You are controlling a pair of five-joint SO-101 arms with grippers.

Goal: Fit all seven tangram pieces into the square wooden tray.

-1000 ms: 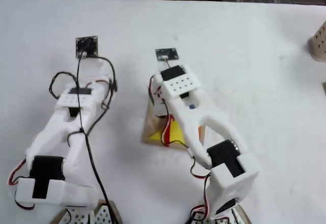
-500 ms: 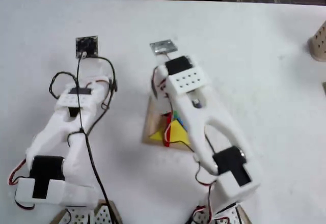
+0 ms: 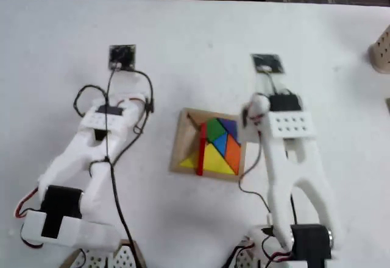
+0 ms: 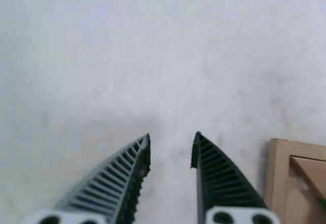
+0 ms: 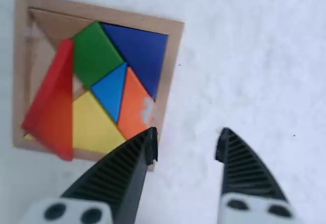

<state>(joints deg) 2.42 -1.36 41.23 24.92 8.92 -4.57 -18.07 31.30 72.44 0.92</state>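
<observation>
The square wooden tray (image 3: 178,140) (image 5: 172,66) lies between the two arms and holds coloured tangram pieces. Green (image 5: 94,54), blue (image 5: 140,51), light blue (image 5: 110,89), orange (image 5: 133,107) and yellow (image 5: 97,127) pieces lie flat inside. A red triangle (image 5: 51,107) (image 3: 200,149) sits tilted, one edge raised over the tray's side. My right gripper (image 5: 186,142) hovers open over bare table just beside the tray, holding nothing. My left gripper (image 4: 170,145) is open over bare table, the tray corner (image 4: 285,173) off to one side.
The white table (image 3: 201,30) has free room all around the tray. A perforated wooden object (image 3: 381,52) stands at the far right edge. Arm cables (image 3: 113,152) trail over the left arm.
The right arm has swung away to the right, off the tray, uncovering the pieces. The left arm has shifted slightly right.
</observation>
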